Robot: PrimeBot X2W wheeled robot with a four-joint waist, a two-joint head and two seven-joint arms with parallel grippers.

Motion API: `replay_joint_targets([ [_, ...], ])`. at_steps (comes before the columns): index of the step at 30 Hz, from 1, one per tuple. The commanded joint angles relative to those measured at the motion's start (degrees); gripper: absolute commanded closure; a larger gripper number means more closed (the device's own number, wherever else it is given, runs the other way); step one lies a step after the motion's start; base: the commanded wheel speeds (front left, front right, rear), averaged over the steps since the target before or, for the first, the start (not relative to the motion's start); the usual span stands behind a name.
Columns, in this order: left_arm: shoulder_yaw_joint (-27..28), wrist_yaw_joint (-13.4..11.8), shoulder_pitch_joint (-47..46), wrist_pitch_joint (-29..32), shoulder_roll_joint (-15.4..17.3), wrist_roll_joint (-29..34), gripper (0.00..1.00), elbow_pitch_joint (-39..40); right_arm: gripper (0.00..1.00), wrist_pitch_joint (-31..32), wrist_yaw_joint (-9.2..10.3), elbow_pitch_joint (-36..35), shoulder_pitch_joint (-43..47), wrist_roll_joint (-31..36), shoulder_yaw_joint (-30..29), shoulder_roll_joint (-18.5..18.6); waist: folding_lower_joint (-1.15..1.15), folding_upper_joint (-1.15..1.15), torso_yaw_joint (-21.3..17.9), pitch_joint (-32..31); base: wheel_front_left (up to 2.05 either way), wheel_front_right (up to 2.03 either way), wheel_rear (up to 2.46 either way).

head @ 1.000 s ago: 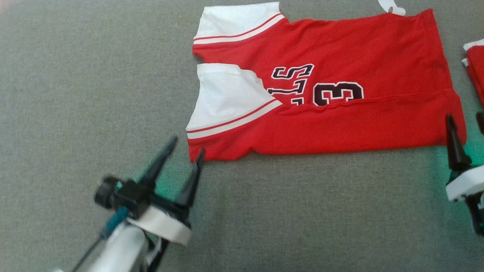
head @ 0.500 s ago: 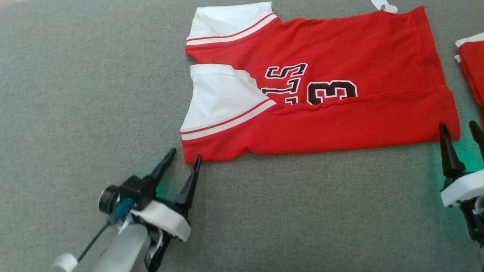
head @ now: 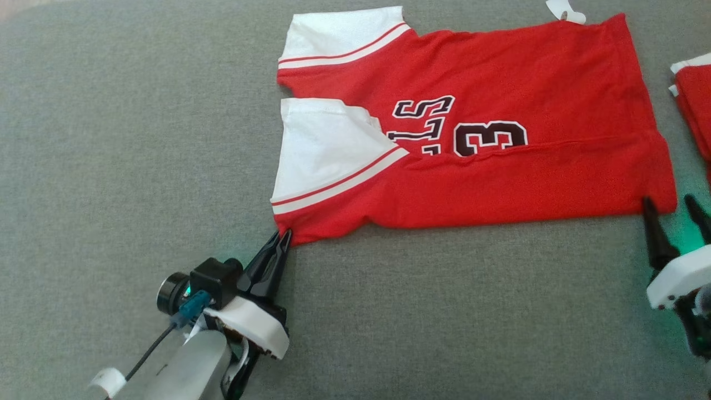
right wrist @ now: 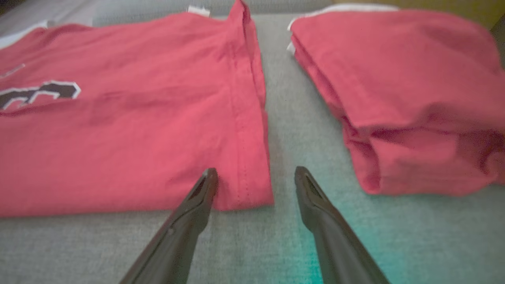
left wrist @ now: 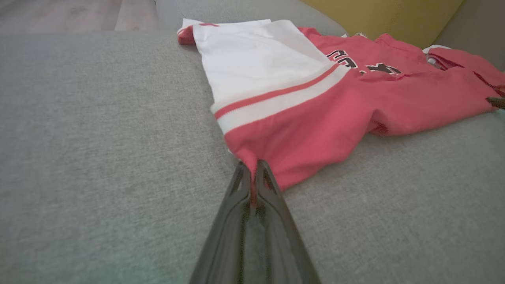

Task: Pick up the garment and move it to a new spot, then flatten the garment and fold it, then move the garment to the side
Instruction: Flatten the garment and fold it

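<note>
Folding is looking like the step in hand: the red jersey (head: 500,166) is lying flat across the far middle of the grey cushion (head: 139,166), its near strip already doubled over. The left gripper (head: 280,236) is pinching the near-left corner, jaws clenched on cloth. The right gripper (head: 667,199) is straddling the near-right hem corner, jaws spread, grasping nothing. The right is probably needing to close there before both corners are lifted together.

On the jersey (head: 500,72) I read black, white-edged letters (head: 423,118) — "LLS", the rest folded under (they run sideways) — and beside them a big numeral (head: 490,139), half hidden, seemingly a 3.
</note>
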State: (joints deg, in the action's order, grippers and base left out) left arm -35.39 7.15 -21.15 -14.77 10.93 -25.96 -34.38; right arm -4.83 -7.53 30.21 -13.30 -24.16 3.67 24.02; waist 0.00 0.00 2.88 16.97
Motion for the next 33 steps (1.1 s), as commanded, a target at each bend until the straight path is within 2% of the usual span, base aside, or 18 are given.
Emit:
replay_joint_targets([
  [1,1.0,0.3,-0.3,-0.2,1.8,-0.5,1.0,1.9,0.0,1.5,0.04,0.1,-0.8,-0.6,1.4,1.7,0.0,0.0,0.4,-0.3,0.0,0.0,0.0],
  [3,0.8,0.3,0.1,-0.2,2.3,-0.9,1.0,2.8,0.0,4.4,0.04,1.3,-1.0,-1.9,3.2,2.0,0.0,0.0,0.8,-0.6,0.0,0.0,0.0],
  [4,0.7,0.3,0.4,-0.2,2.6,-1.0,1.0,3.3,0.22,5.6,0.04,1.4,-1.1,-2.7,4.1,2.3,0.0,0.0,1.0,-0.7,0.0,0.0,0.0],
  [5,0.5,0.3,0.8,-0.2,3.2,-1.0,1.0,4.1,1.0,6.8,0.04,0.9,-1.2,-4.6,5.8,3.2,0.0,0.0,1.3,-1.1,0.0,0.0,0.0],
  [15,-0.2,0.2,6.7,0.9,6.3,-1.5,1.0,8.6,1.0,7.2,0.04,-2.3,3.5,-9.6,8.4,9.2,0.0,0.0,1.8,-4.5,0.0,0.0,0.0],
  [21,-0.7,-1.6,13.0,3.7,8.9,-2.5,1.0,15.2,1.0,7.0,0.04,-4.7,9.9,-12.1,7.1,12.5,0.0,0.0,1.6,-6.4,0.0,0.0,0.0],
  [28,-1.0,-3.9,18.6,6.7,11.7,-3.3,1.0,22.1,1.0,8.3,0.04,-10.0,16.6,-13.1,3.5,12.6,0.0,0.0,0.9,-6.7,0.0,0.0,0.0],
  [32,-1.0,-5.1,20.9,8.7,13.3,-3.7,1.0,26.7,1.0,9.3,0.04,-12.7,19.9,-12.6,1.0,11.4,0.0,0.0,0.7,-6.4,0.0,0.0,0.0],
  [33,-0.9,-5.3,21.2,9.0,13.6,-3.9,1.0,27.6,0.96,9.5,0.04,-13.3,20.5,-12.3,0.5,11.1,0.0,0.0,0.7,-6.3,0.0,0.0,0.0],
])
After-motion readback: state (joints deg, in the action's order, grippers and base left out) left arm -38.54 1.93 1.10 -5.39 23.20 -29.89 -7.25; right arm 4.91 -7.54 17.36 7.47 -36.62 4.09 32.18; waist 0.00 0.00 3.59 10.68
